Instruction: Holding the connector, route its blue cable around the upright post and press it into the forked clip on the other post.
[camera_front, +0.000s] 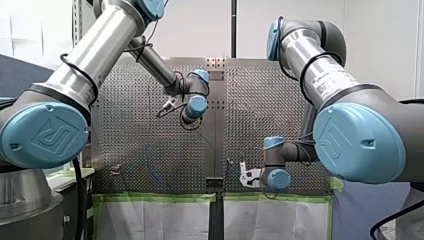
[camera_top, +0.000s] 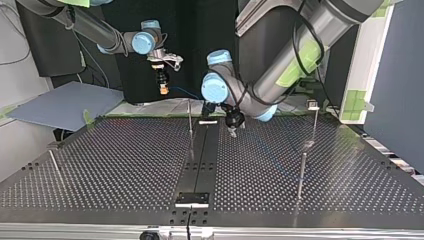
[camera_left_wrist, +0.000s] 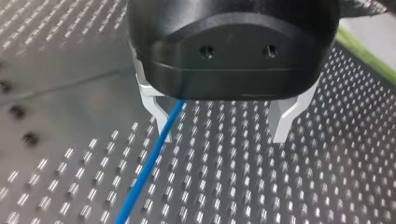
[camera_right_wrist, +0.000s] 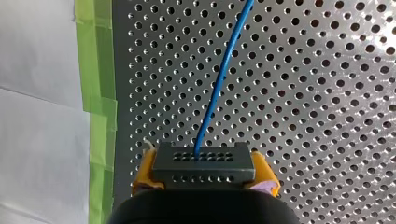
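- The dark connector (camera_right_wrist: 203, 161) is clamped between the yellow pads of my right gripper (camera_right_wrist: 204, 175) and held over the perforated table (camera_right_wrist: 327, 116) near its taped edge. This hold is judged to fix the plug end while the line is routed.
- The blue cable (camera_right_wrist: 219, 88) is seen leaving the connector's face and running out across the table.
- In the left wrist view the cable is shown passing just inside one metal finger (camera_left_wrist: 161, 123) of my left gripper (camera_left_wrist: 222, 125). Its jaws stand wide apart and clamp nothing, so the placement reads as a guide for the cable rather than a grip.
- In the top view a thin upright post (camera_top: 190, 119) is seen near the table's middle seam. Whether the cable touches it cannot be told.
- A second post (camera_top: 315, 122), capped by a small block that may be the forked clip, stands well apart at that view's right. No fork can be made out, and routing is judged to be at an early stage.
- The table is dark metal, densely holed and divided by a central strip. Green tape (camera_right_wrist: 95, 70) lines its edge, with white sheeting beyond.
- A pale wall is seen in the front view; dark panels and a grey board (camera_top: 65, 102) are seen in the top view.
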